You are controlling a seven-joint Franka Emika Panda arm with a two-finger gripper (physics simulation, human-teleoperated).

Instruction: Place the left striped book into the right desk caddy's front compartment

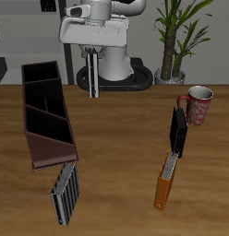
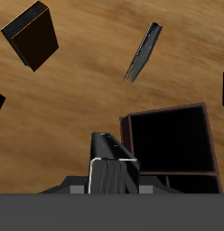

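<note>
My gripper (image 1: 93, 55) is shut on the left striped book (image 1: 93, 78), a slim grey striped book that hangs upright below the fingers, high above the table. In the wrist view the book (image 2: 109, 149) looks dark between the fingers of the gripper (image 2: 114, 182). The right desk caddy (image 1: 33, 111) is a long dark-brown box with a sloped reddish-brown panel (image 1: 52, 152) at its near end. Its front compartment (image 1: 40, 74) is the far end section, beside and below the held book, apart from it. An open caddy section (image 2: 168, 111) shows in the wrist view.
A wider striped grey book (image 1: 66, 194) lies near the table's front edge by the sloped panel; it also shows in the wrist view (image 2: 144, 50). A dark book (image 1: 179, 131), an orange book (image 1: 164, 182) and a red mug (image 1: 198, 104) stand across the table.
</note>
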